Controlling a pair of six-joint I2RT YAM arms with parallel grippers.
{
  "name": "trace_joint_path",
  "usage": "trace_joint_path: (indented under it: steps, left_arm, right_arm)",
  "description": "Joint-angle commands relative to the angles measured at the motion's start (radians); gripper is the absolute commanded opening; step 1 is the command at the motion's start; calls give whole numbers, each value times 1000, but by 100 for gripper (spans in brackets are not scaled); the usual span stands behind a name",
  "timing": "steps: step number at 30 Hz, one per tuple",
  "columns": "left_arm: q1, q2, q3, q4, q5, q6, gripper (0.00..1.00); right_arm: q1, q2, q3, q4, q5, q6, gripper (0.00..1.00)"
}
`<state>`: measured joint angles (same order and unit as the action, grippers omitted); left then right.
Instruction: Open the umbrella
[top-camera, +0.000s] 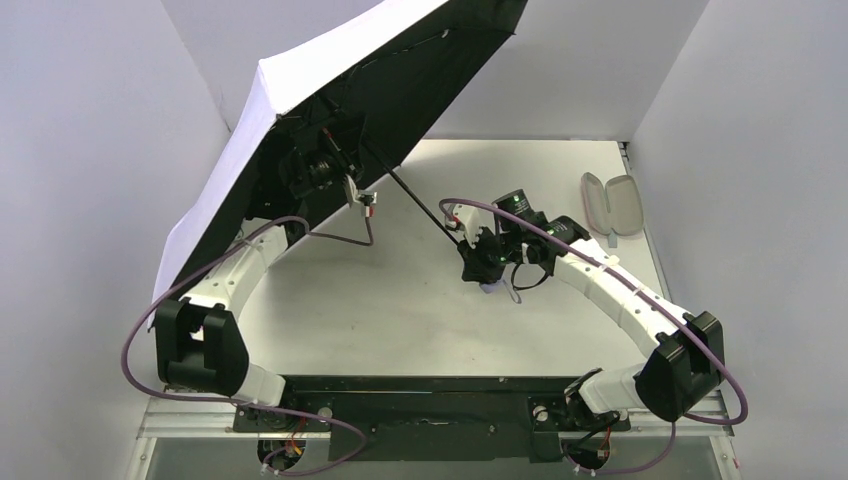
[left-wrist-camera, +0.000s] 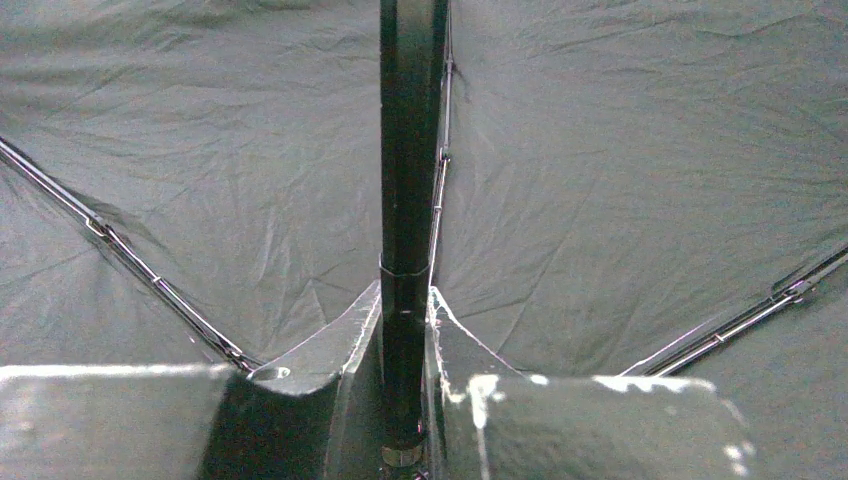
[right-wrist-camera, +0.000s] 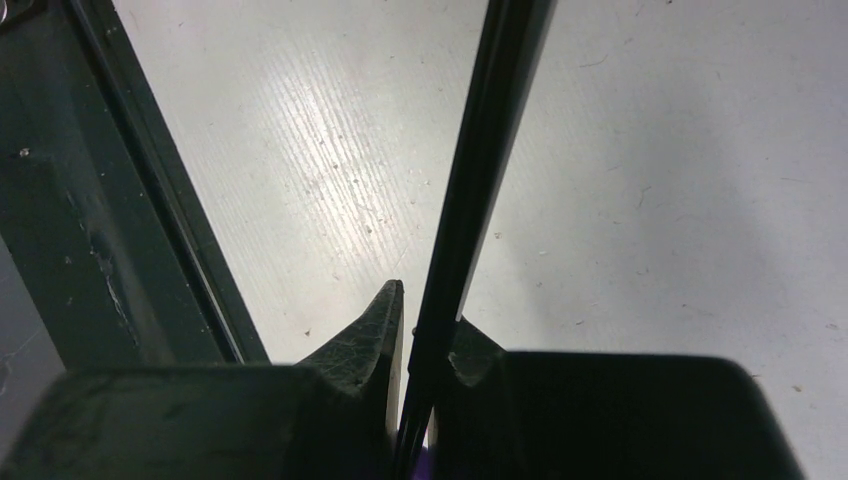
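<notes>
both claws pinch the open umbrella shaft.

The umbrella has a creased matt black cloth underside, thin shiny metal ribs and a glossy black shaft, over a smooth, faintly ridged white table.

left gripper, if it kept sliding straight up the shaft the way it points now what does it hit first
Most likely the black underside of the umbrella canopy. The left gripper is closed around the shaft and points along it into the open canopy; how far off the hub lies is unclear.
</notes>
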<state>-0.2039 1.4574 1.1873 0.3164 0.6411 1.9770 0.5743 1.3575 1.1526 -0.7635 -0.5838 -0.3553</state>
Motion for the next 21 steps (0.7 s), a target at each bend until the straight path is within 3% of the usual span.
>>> trace_joint_path:
  steps: [1, 21]
  left_arm:
    - [198, 14, 159, 211, -369, -8, 0]
    - [198, 89, 234, 225, -576, 14, 0]
  right_arm:
    - [3, -72, -77, -338, -20, -200, 0]
    - [1, -81, -105, -348, -38, -197, 0]
